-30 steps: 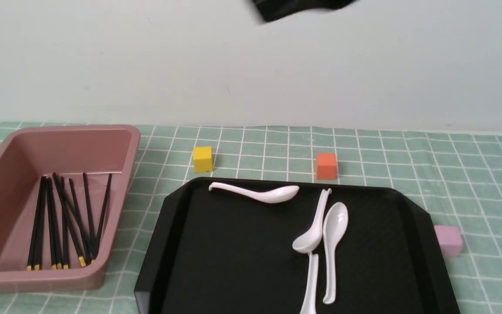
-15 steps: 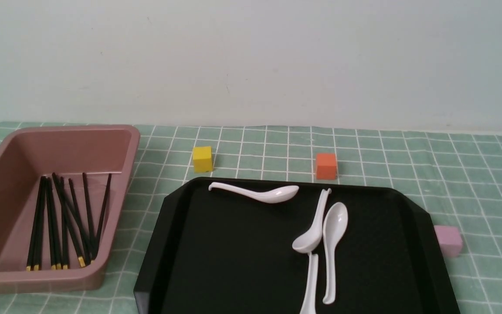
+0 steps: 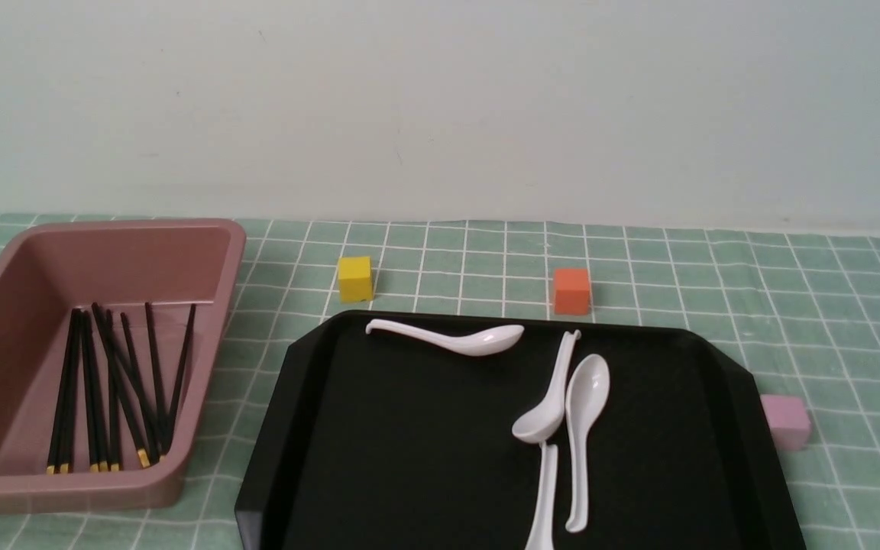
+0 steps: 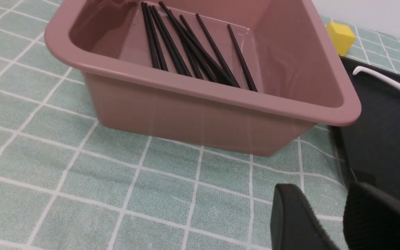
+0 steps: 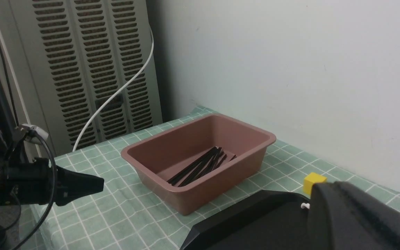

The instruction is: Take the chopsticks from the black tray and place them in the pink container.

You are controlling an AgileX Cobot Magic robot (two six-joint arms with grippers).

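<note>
The left fingers (image 4: 319,190) are standing apart with bare cloth showing between them, gripping nothing; the right fingers (image 5: 332,189) are pressing together, blurred, holding nothing. Slender black chopsticks (image 3: 115,382) with gold ends are lying inside the smooth, dusty-pink plastic container (image 3: 215,351). Glossy white spoons (image 3: 579,428) are resting in the black clipped-corner tray (image 3: 379,428). Green checked cloth (image 3: 852,321) is covering the bench, a pale wall (image 3: 440,114) rising behind.
</note>
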